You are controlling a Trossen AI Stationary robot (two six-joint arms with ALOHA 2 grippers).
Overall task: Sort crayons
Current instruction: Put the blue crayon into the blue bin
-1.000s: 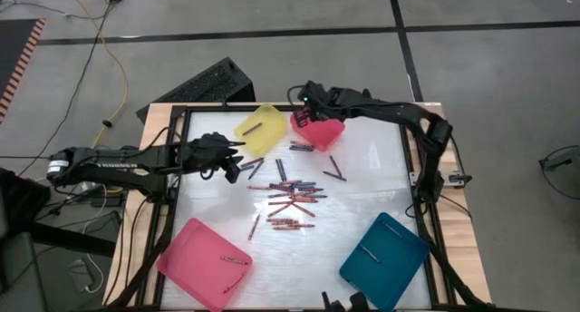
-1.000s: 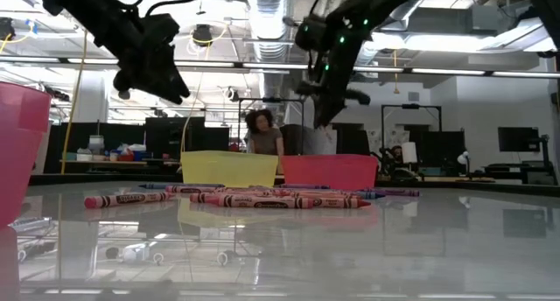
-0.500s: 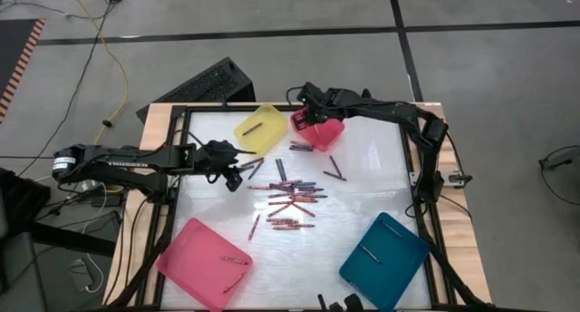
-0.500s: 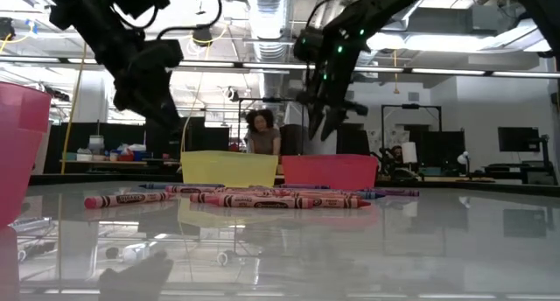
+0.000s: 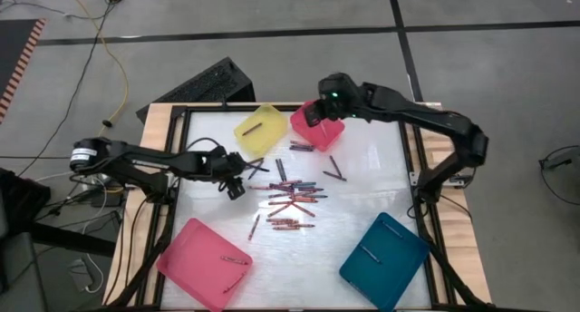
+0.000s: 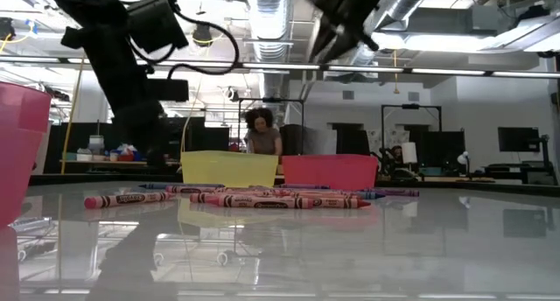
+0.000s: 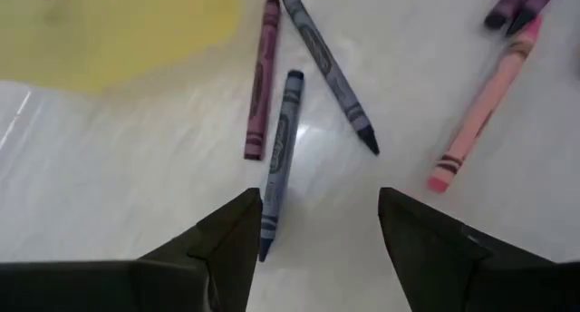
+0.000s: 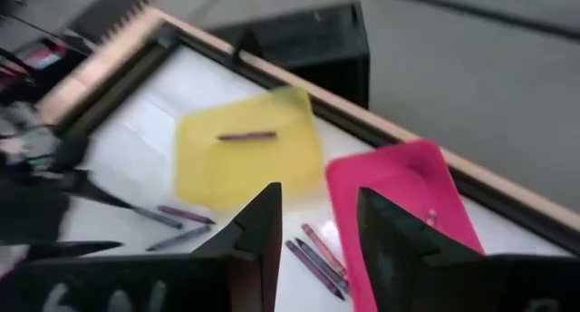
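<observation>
Many crayons (image 5: 290, 199) lie loose on the white table's middle, in the low view as a row (image 6: 262, 199). My left gripper (image 5: 234, 183) hangs low and open over the left end of the scatter. Its fingers (image 7: 319, 203) point down at a blue-grey crayon (image 7: 281, 162), whose near end lies beside one fingertip. A maroon crayon (image 7: 261, 85) and a grey crayon (image 7: 331, 72) lie just beyond. My right gripper (image 5: 313, 112) is open and high over the far pink tray (image 5: 319, 131), with nothing between its fingers (image 8: 317, 212).
A yellow tray (image 5: 260, 129) holding one crayon (image 8: 246, 136) stands beside the far pink tray. A second pink tray (image 5: 204, 262) is at the near left, a teal tray (image 5: 385, 248) at the near right. A black box lies beyond the far edge. A person (image 6: 262, 130) sits behind the table.
My left gripper has come down toward the table and the near edge, tipping steeper, and its fingers have spread wider. My right gripper has opened over the far pink tray and then risen well above it.
</observation>
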